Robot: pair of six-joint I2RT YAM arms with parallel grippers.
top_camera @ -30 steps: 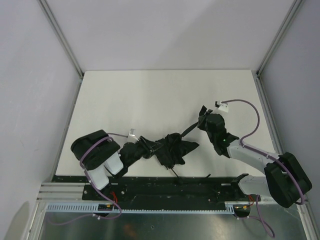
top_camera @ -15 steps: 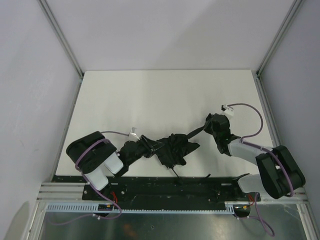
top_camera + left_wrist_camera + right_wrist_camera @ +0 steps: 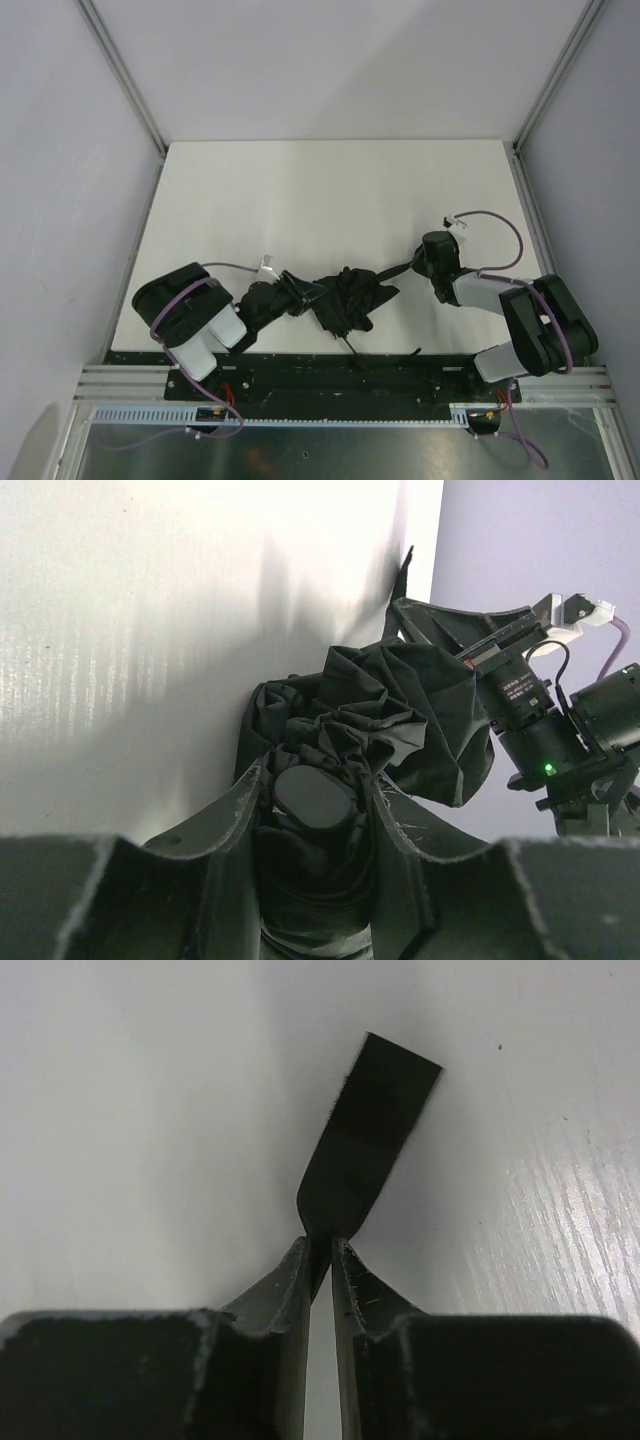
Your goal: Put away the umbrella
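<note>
Near the front of the surface point(image 3: 300, 190), left gripper point(image 3: 312, 780) jaws clench the crumpled umbrella point(image 3: 345, 298); right gripper point(image 3: 318, 1248) jaws pinch its strap point(image 3: 370, 1150).

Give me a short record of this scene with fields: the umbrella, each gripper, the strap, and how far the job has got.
umbrella: collapsed, fabric bunched and loose, lying on the table near its front edge
left gripper: jaws closed around the umbrella's rounded end
right gripper: jaws pinching the strap at their tips
strap: flat, black, runs from the fabric to the right gripper, free end poking past the jaws
progress: fabric not yet wrapped, umbrella not put away
</note>
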